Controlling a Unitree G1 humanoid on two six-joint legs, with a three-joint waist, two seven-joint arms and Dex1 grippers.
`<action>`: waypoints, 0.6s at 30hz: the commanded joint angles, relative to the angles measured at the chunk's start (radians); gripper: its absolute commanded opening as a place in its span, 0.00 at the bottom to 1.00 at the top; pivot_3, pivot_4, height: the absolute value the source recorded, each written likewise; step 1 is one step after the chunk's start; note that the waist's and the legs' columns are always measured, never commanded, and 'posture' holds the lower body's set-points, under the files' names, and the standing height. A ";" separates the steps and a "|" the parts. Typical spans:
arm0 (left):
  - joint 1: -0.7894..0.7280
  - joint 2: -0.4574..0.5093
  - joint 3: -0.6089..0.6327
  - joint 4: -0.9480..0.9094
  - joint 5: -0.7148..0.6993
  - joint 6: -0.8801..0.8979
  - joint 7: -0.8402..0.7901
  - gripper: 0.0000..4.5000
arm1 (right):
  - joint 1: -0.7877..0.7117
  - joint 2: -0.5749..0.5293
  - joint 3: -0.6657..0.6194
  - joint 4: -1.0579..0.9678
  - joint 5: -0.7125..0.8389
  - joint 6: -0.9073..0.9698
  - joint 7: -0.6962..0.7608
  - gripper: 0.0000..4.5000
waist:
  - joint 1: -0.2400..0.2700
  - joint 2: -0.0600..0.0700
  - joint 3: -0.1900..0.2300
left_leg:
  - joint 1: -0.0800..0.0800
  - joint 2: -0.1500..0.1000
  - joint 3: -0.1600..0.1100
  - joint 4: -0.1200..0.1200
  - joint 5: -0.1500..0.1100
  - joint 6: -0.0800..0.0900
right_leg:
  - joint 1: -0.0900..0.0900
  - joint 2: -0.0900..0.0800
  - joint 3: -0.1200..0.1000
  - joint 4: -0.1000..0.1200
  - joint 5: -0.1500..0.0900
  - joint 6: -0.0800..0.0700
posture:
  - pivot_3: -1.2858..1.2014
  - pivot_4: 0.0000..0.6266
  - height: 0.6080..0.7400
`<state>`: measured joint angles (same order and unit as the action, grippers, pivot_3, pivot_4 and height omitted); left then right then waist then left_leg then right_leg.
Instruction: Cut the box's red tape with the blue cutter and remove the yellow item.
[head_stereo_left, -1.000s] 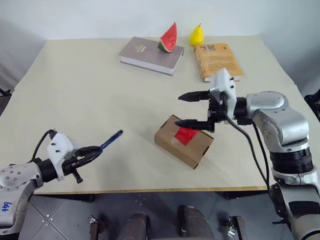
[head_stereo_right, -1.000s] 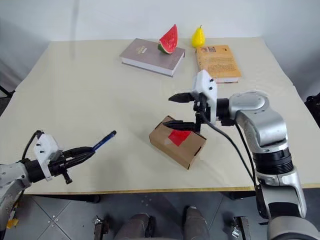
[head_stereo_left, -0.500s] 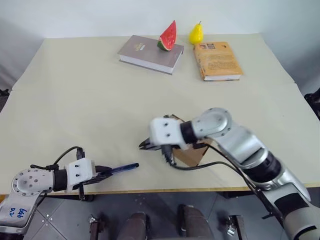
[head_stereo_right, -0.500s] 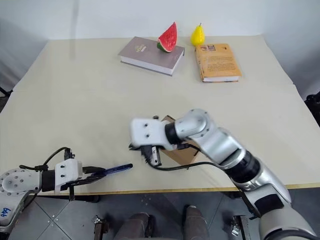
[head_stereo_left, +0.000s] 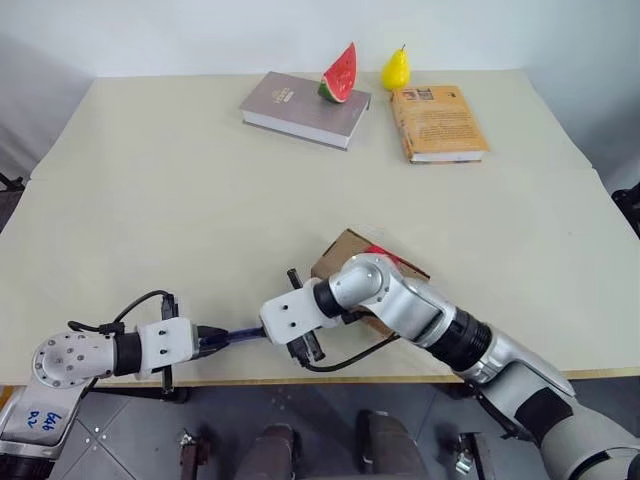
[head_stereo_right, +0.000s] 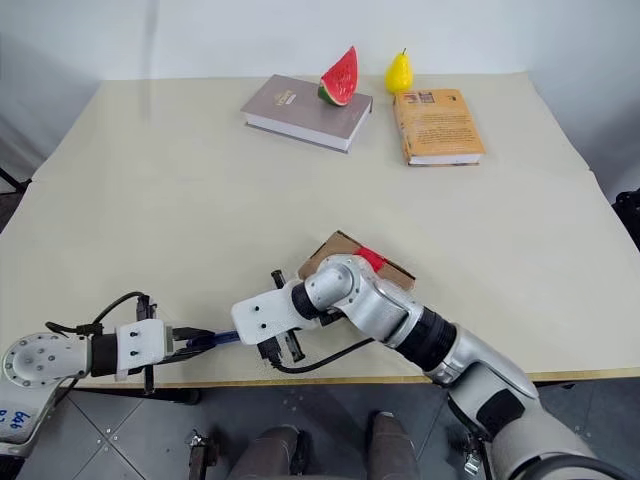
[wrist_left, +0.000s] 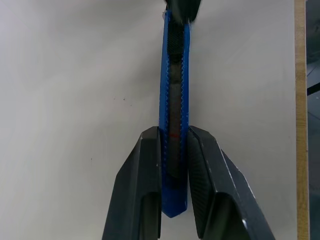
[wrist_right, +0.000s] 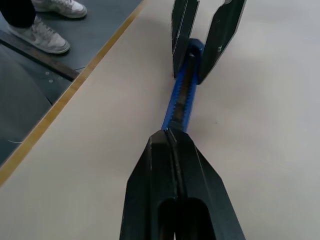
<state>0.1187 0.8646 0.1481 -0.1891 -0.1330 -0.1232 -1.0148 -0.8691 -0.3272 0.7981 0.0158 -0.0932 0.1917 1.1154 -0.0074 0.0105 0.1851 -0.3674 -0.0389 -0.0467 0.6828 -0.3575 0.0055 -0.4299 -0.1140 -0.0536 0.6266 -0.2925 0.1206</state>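
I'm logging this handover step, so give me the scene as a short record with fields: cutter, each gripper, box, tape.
cutter: slim blue plastic cutter, level just above the beige table near its front edge
left gripper: shut on the cutter's rear end
right gripper: fingers shut at the cutter's far tip
box: small brown cardboard box, behind the right arm
tape: red tape, partly hidden

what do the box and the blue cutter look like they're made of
The box looks like plain brown cardboard: matte, with folded flaps and a strip of glossy red tape. The blue cutter appears to be moulded plastic with ridged edges and a dark central slider, probably housing a blade that isn't visible.
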 joint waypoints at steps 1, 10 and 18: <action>0.012 -0.004 -0.029 0.006 0.013 0.011 0.007 0.09 | 0.001 0.027 0.004 0.021 -0.032 -0.058 0.016 0.01 | 0.000 0.000 0.000 | 0.000 0.000 0.000 0.000 0.000 0.000 | 0.000 0.000 0.000 0.000 0.000 0.000 | 0.52 0.24 1.00; 0.017 -0.007 -0.032 -0.001 0.002 0.030 0.018 0.09 | -0.009 0.085 -0.051 0.056 -0.044 -0.102 0.026 0.01 | 0.000 0.000 0.000 | 0.001 0.000 0.000 0.000 0.000 0.000 | 0.001 0.000 0.000 0.001 0.000 0.000 | 0.52 0.24 1.00; 0.040 0.012 -0.041 -0.001 -0.005 0.071 0.001 0.09 | -0.007 -0.005 -0.115 -0.067 -0.048 -0.076 0.093 0.01 | -0.001 0.000 0.000 | 0.001 0.000 0.000 0.000 0.000 0.000 | 0.001 0.000 0.000 0.001 0.000 0.000 | 0.52 0.24 1.00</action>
<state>0.1294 0.8681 0.1420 -0.1924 -0.1536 -0.0824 -0.9998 -0.8728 -0.3281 0.6965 -0.0108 -0.1373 0.1127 1.1967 -0.0087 0.0104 0.1849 -0.3661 -0.0388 -0.0465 0.6833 -0.3571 0.0055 -0.4291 -0.1139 -0.0540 0.6276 -0.2924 0.1208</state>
